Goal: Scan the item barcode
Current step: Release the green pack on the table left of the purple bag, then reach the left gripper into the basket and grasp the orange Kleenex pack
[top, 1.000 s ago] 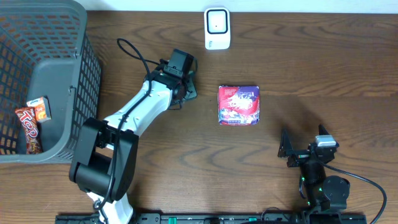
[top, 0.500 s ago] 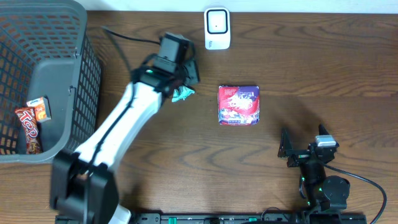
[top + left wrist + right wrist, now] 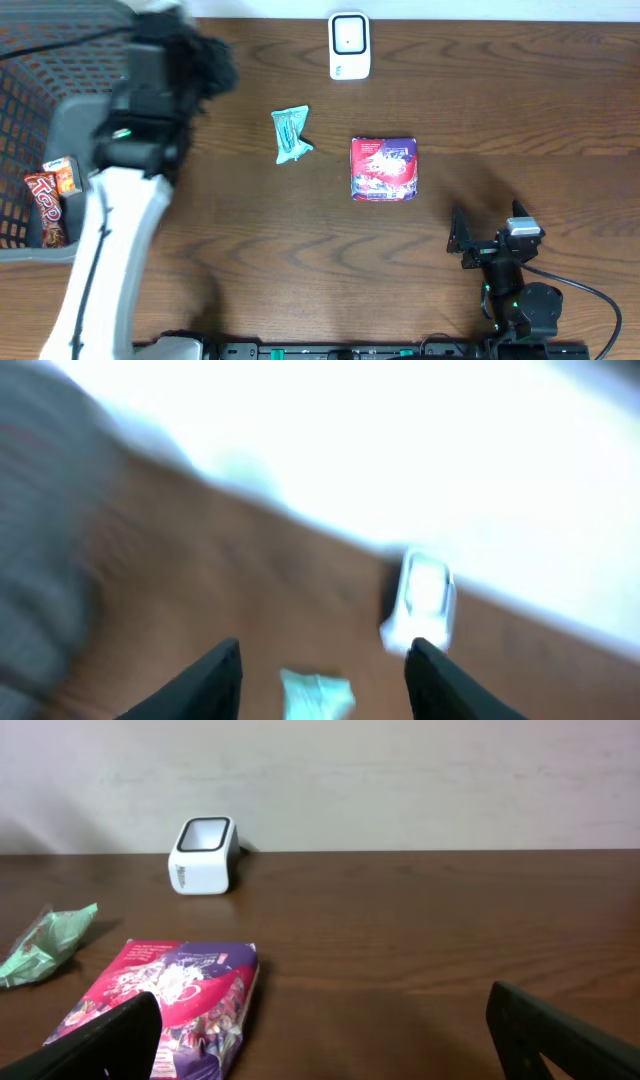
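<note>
Right of the basket (image 3: 30, 252), your green packet (image 3: 290, 134) lies on the table, short of the scanner (image 3: 349, 45), long axis front-to-back. Left gripper (image 3: 323, 650), half-spread and empty, is farther back than your wide-spread right gripper (image 3: 322, 1010).

The dark wooden table (image 3: 500, 110) carries a white scanner (image 3: 349, 45) at top centre and a green packet (image 3: 290, 133) below-left of it. A red-purple pack (image 3: 384, 169) lies near the packet but apart. A grey basket (image 3: 40, 70) sits at the left edge.
</note>
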